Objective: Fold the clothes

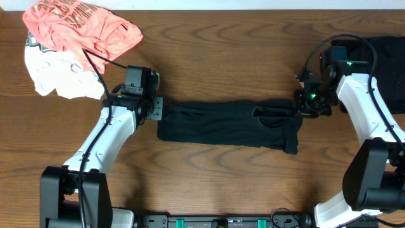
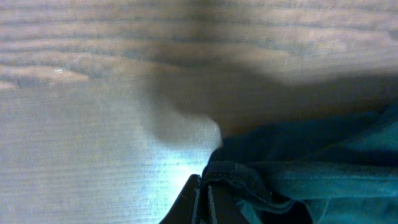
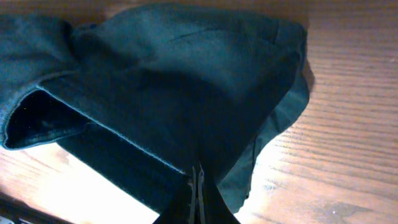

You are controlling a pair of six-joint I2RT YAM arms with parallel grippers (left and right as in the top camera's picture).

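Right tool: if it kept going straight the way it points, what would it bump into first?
Most likely the black garment itself: the right tool looks shut on its edge, and dark cloth fills the view straight ahead.

From the left wrist everything looks soft and out of focus. The black garment (image 2: pixel 311 168) is a dark smear, and the left gripper (image 2: pixel 203 183), closed at its hem, runs off the bottom edge. The right gripper (image 3: pixel 198 174) is cut off the same way, and the cloth it pinches is buried between its fingers. Overhead, a pile of black cloth (image 1: pixel 387 66) is sliced by the right edge and partly behind the right arm (image 1: pixel 366 104). The white garment (image 1: pixel 57 76) lies half under the coral shirt (image 1: pixel 82 28).
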